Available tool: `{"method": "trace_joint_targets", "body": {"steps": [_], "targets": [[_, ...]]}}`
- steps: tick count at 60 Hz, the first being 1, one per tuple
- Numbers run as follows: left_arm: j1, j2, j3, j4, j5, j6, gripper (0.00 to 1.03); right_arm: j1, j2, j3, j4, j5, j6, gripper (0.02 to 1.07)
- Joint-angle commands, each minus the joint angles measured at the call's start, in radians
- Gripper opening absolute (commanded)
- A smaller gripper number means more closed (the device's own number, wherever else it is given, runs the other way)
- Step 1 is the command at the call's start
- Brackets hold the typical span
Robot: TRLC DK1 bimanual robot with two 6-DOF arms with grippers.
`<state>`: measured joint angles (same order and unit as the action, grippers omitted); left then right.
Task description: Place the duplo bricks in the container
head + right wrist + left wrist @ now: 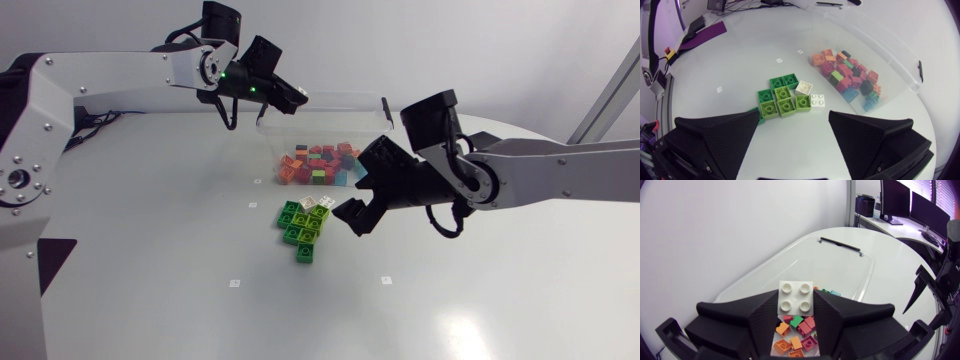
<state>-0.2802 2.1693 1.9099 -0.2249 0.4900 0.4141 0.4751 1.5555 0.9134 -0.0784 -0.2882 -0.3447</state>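
white brick [795, 298] in my left gripper [795, 304]: smooth hard plastic, slight sheen. container [840, 265]: clear glossy plastic. fingers [720, 137] of my right gripper [794, 115]: matt black, finely grained. table [180, 300]: smooth white, faintly reflective.

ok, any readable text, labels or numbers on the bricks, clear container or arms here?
No readable text anywhere.
White four-stud plastic brick in the left gripper: studs look plain.
Green plastic bricks on the table, mixed-colour bricks in the clear plastic container: any stud marks too small to read.
Small white square markers on it: too small to read.
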Motion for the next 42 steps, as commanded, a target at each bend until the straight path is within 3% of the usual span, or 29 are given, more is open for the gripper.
{"method": "trace_joint_targets", "body": {"steps": [1,4,11,15,29,42], "targets": [[0.003,0.055,0.061,0.015,-0.013,-0.032,0.33,0.019,0.028,-0.031,-0.001,-0.005,-0.022,1.02],[-0.001,0.069,0.078,0.015,-0.019,-0.037,0.37,0.036,0.035,-0.041,-0.001,-0.005,-0.030,1.02],[-0.004,0.075,0.089,0.007,-0.033,-0.047,0.86,0.074,0.058,-0.051,-0.012,-0.005,-0.042,1.02],[-0.002,0.053,0.064,0.004,-0.033,-0.047,0.96,0.083,0.067,-0.051,-0.018,-0.005,-0.045,1.02],[0.038,-0.137,-0.160,0.016,-0.030,-0.028,0.97,0.119,0.112,-0.041,-0.067,-0.005,-0.068,1.02],[0.050,-0.312,-0.410,0.015,-0.021,0.097,0.97,0.171,0.183,0.008,-0.116,-0.003,-0.083,1.02]]}}
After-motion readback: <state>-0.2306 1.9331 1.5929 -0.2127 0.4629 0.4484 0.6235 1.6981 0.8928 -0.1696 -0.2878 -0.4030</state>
